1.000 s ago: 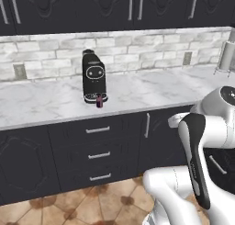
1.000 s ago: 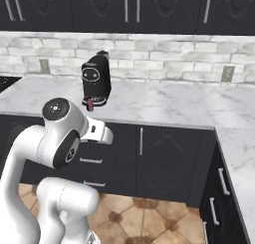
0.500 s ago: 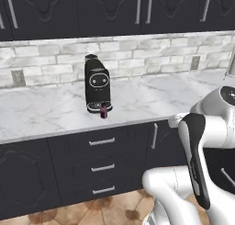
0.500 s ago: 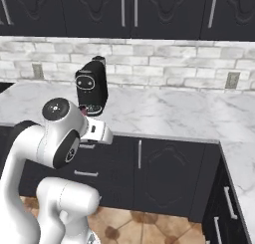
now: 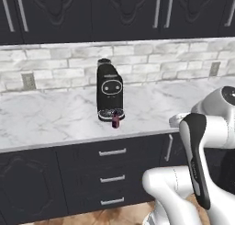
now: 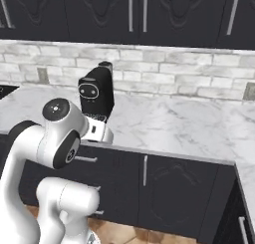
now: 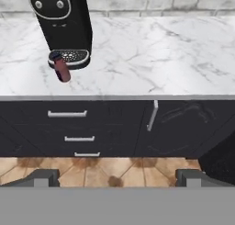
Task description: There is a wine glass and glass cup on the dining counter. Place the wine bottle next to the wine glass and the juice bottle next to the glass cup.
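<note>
On marble wall counter (image 5: 55,123), juice bottle (image 5: 115,120) of purple-red liquid touching coffee machine (image 5: 109,95), fingers (image 7: 40,177) wide apart, empty

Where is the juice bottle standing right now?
The juice bottle stands on the wall counter, right at the front foot of the black coffee machine, below the brick backsplash; the hand view shows it upper left.

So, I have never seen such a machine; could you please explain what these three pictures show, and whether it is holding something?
This is a rendered kitchen with a white robot arm on a driving base. Two pictures come from cameras on the base, behind the arm to its left and right. The third comes from a camera on the hand; the gripper has two dark fingertips standing wide apart, holding nothing. On the marble wall counter stands a black coffee machine, and a small purple juice bottle stands right at its base.
</note>
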